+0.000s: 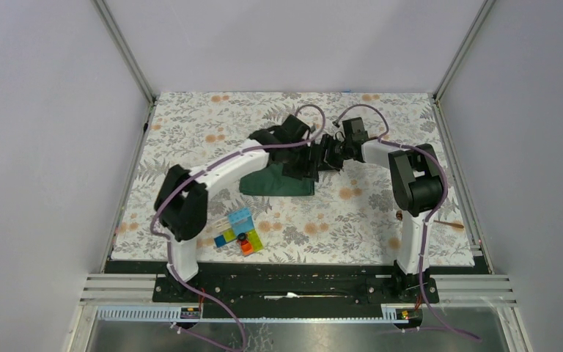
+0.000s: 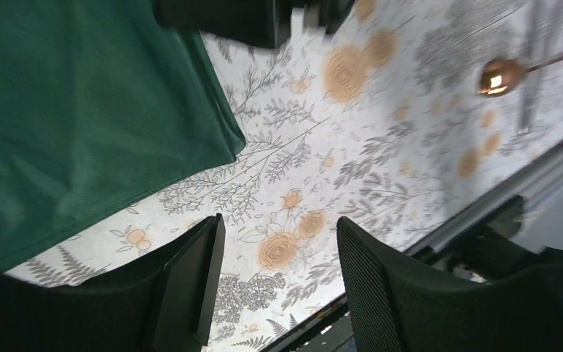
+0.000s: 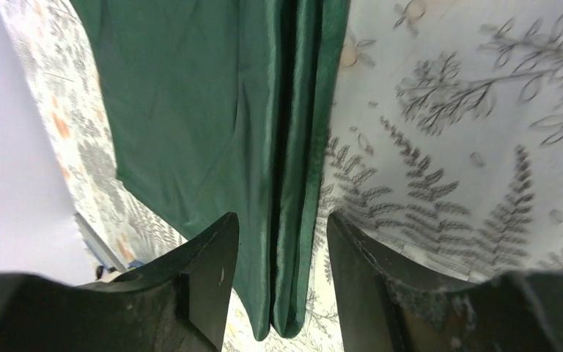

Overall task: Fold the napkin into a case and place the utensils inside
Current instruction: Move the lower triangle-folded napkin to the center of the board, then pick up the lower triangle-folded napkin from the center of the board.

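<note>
Both arms reach in to mid-worktop and meet over the dark green satin napkin point(image 1: 273, 185), which lies flat on the floral-patterned covering point(image 1: 190, 132) of the worktop, folded into a layered shape, left of centre and under the two wrists. From the right wrist, the right gripper point(image 3: 282, 286) is spread, its two black fingers point(image 3: 209, 282) straddling the line of a long folded edge. You can see two or three shiny layers stacked along that crease, running straight between the fingers and away from the camera. Whether the tips touch the cloth, I cannot tell. Over on the left wrist view, the left gripper point(image 2: 278, 282) is spread too, with nothing between its fingers point(image 2: 190, 286) but printed flowers and fern leaves. A corner of the green cloth sits just beside it, up and to the left. Further off in that same view, a small copper-coloured spoon with a round bowl point(image 2: 500, 75) lies on the covering, well apart from the napkin, near the metal rail at the worktop's edge. From above, a cluster of colourful plastic blocks point(image 1: 239, 232) sits near the front, close to the left arm's base.
</note>
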Controlling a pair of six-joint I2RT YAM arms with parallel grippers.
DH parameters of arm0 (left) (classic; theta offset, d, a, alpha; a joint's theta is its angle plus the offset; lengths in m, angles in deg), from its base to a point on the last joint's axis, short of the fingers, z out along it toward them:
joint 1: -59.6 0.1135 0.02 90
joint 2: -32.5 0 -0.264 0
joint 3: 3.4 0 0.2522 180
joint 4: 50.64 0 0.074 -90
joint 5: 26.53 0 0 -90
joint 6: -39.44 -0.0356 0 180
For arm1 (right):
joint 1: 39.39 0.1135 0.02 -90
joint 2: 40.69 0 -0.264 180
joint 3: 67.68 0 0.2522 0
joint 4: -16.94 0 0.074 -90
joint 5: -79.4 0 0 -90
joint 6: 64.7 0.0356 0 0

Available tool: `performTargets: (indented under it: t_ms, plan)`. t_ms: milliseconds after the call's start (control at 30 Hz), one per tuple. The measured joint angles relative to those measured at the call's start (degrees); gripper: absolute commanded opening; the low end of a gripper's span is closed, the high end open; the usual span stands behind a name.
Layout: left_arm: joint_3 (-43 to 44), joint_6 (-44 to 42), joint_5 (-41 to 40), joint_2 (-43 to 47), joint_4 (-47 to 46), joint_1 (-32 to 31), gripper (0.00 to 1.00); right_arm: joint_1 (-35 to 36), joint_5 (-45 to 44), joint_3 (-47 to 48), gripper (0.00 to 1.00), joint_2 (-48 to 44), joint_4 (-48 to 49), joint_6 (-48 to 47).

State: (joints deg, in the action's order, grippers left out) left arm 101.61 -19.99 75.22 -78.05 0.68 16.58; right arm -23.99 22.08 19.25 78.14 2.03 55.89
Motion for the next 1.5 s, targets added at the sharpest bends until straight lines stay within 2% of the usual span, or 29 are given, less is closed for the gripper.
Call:
performTargets:
  t_ms: [100, 267, 367, 533, 767, 900, 933, 1100, 1267, 1500]
  plan:
    - [-1.07, -0.09, 2.16, 5.29, -0.39, 3.41, 0.65, 2.05, -2.62, -1.18, 0.52, -1.73, -2.03, -1.49]
    - [-5.95, -0.07, 5.88, 13.73, -1.18, 13.53, 0.67, 4.52, -3.82, -4.26, 0.45, -4.20, -3.39, -3.02]
    - [-7.67, -0.15, 7.50, 15.80, -0.48, 19.19, 0.67, 5.14, -3.67, -6.34, 0.43, -5.55, -3.93, -3.61]
    - [-8.48, -0.87, 9.20, 16.90, 0.90, 23.28, 0.68, 5.29, -3.58, -9.38, 0.41, -7.98, -5.07, -4.42]
    - [-8.83, -1.60, 10.67, 18.58, 1.81, 25.49, 0.68, 5.29, -1.40, -11.58, 0.22, -8.52, -5.22, -4.66]
    - [-9.05, -1.62, 11.80, 18.62, 1.84, 26.58, 0.69, 5.29, -1.03, -12.24, 0.02, -8.50, -5.29, -4.98]
    - [-9.16, -1.60, 12.20, 18.67, 1.79, 26.97, 0.69, 5.27, -0.96, -12.31, 0.00, -8.41, -5.44, -5.03]
    - [-9.38, -1.55, 14.14, 18.71, 1.79, 29.40, 0.69, 4.17, -0.44, -12.17, 0.00, -8.26, -6.91, -5.66]
    - [-10.32, -1.55, 16.09, 19.37, 1.73, 31.34, 0.70, 1.20, -3.15, -8.94, 0.00, -8.15, -14.69, -9.03]
    - [-12.09, -0.96, 20.33, 19.39, 1.40, 32.65, 0.69, -0.31, -13.27, 4.37, 0.00, -2.91, -27.89, -18.38]
